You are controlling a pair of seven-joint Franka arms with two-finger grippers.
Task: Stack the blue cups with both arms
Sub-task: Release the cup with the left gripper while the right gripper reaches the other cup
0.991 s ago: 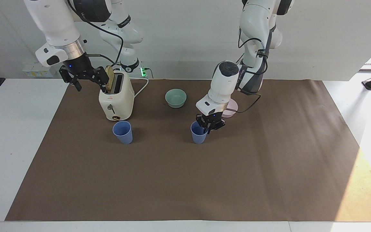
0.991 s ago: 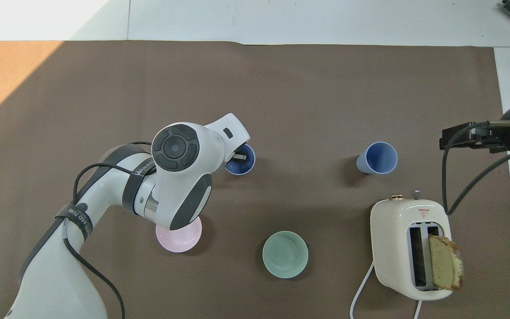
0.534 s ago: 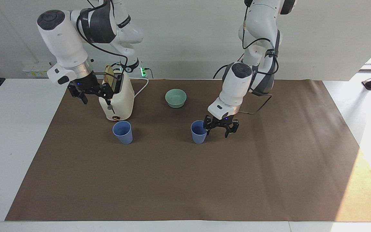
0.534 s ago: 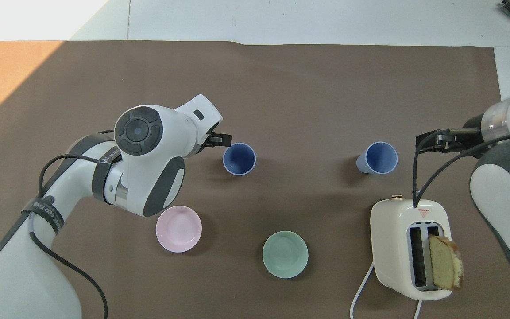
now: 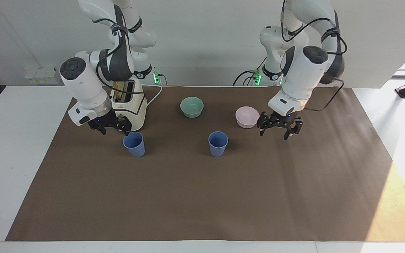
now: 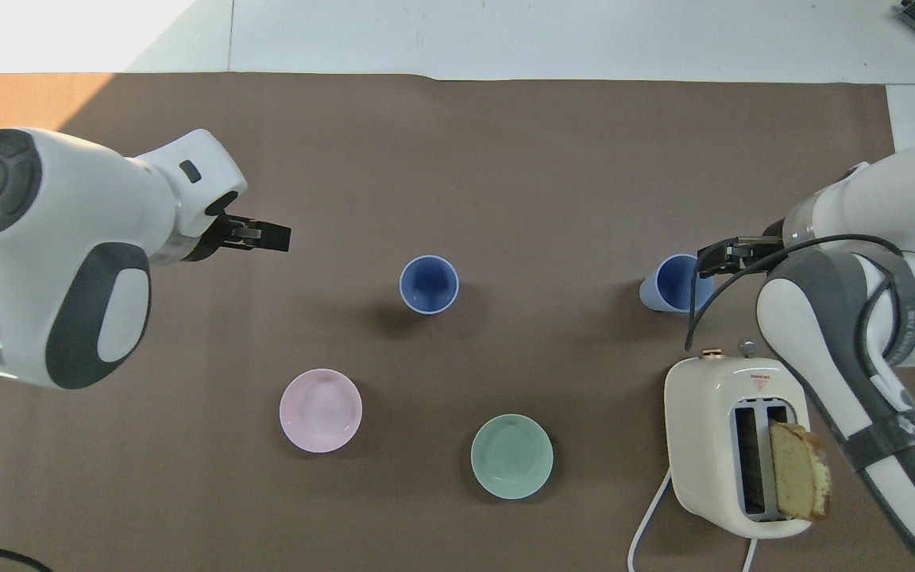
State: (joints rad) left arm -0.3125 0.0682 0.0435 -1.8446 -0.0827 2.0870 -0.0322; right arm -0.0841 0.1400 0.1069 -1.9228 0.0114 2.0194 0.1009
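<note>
I have two blue cups upright, mouths up, long axes vertical, well apart and unstacked. The right gripper (image 5: 111, 128), open and empty, hangs just beside the cup by the toaster (image 5: 134, 144). The left gripper (image 5: 279, 128), also open and empty, is well apart from the middle cup (image 5: 218, 143). I judge the right fingers should straddle the rim squarely, so the cup lifts untilted.

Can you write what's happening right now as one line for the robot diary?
stage: cups unstacked | left gripper: open, empty | right gripper: open, above one blue cup | other blue cup: upright, free
</note>
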